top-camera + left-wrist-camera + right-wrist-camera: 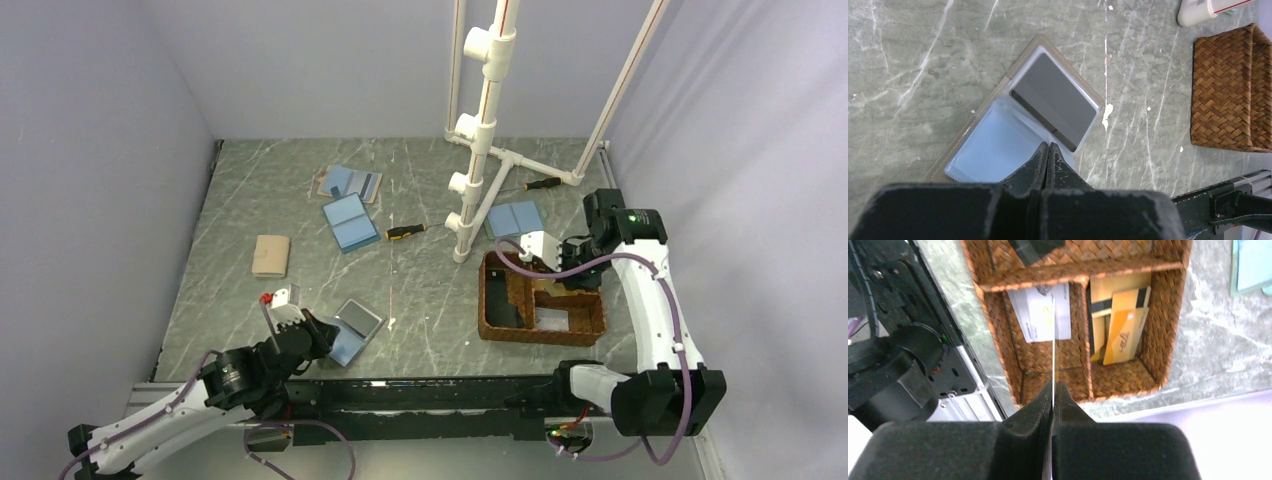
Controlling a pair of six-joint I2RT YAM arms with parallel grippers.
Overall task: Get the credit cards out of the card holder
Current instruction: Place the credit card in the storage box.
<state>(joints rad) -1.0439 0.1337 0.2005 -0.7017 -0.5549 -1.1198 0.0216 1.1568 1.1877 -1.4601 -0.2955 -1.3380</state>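
wicker tray (540,333): brown, divided, right side of marble table (430,295), toward near edge | white pipe stand (478,150): upright, far right | screwdriver 1 (405,231): mid-table | screwdriver 2 (540,183): beside stand's foot

The card holder (993,150) lies open flat — light blue inside, tan-edged — a dark grey credit card (1055,102) in one pocket.

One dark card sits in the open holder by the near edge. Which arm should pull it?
Left. The left gripper, shut, sits right at the card holder beside the dark card. The right gripper is far off over the wicker tray, shut on a thin card.
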